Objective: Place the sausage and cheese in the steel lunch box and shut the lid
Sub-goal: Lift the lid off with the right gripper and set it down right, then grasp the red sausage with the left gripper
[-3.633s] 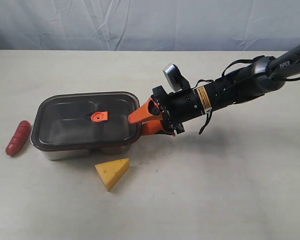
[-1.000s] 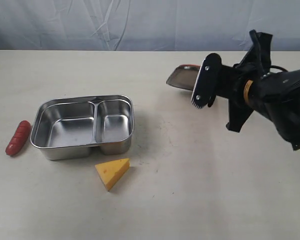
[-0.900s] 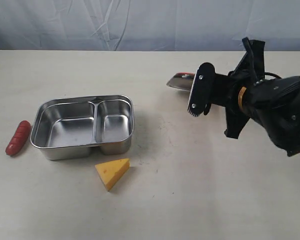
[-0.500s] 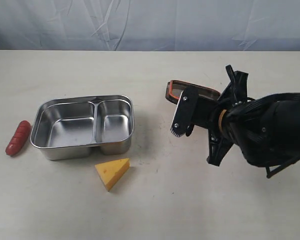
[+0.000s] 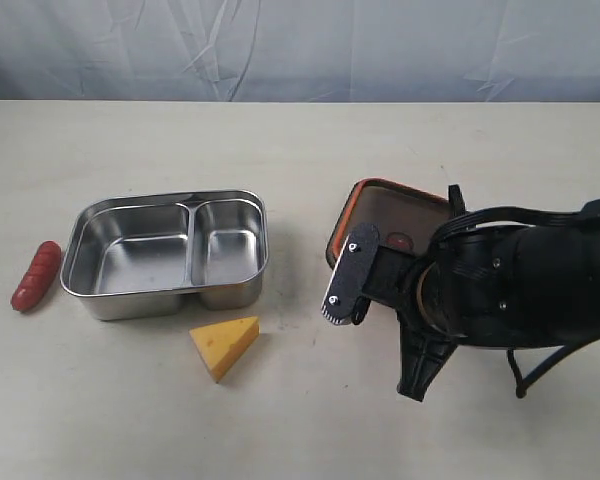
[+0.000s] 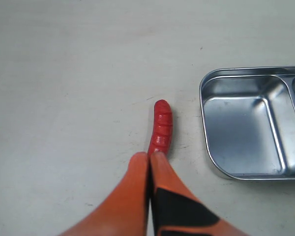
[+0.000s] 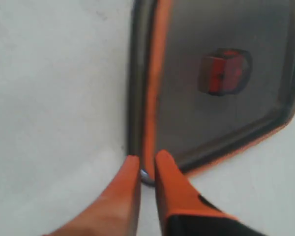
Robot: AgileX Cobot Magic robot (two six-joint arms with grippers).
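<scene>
The steel lunch box [image 5: 150,303] stands open at the left, both compartments bare; the left wrist view shows its rim [image 6: 202,93] too. The red-brown sausage [image 5: 36,276] lies on the table left of it. The yellow cheese [image 5: 225,344] lies in front of the box. Right of the box the lid [image 5: 390,215] lies underside up, its orange seal showing. My right gripper [image 7: 143,162] pinches the lid [image 7: 211,108] at one corner of its rim. My left gripper [image 6: 148,157] is shut and empty, its tips high above the table.
The bulky black right arm [image 5: 500,290] hangs low over the table at the right, covering part of the lid. A pale cloth backdrop runs along the far edge of the table.
The lid came off the box earlier. Over the last second my right arm swung down and forward, bringing the lid from the air at the back right down onto the table.
</scene>
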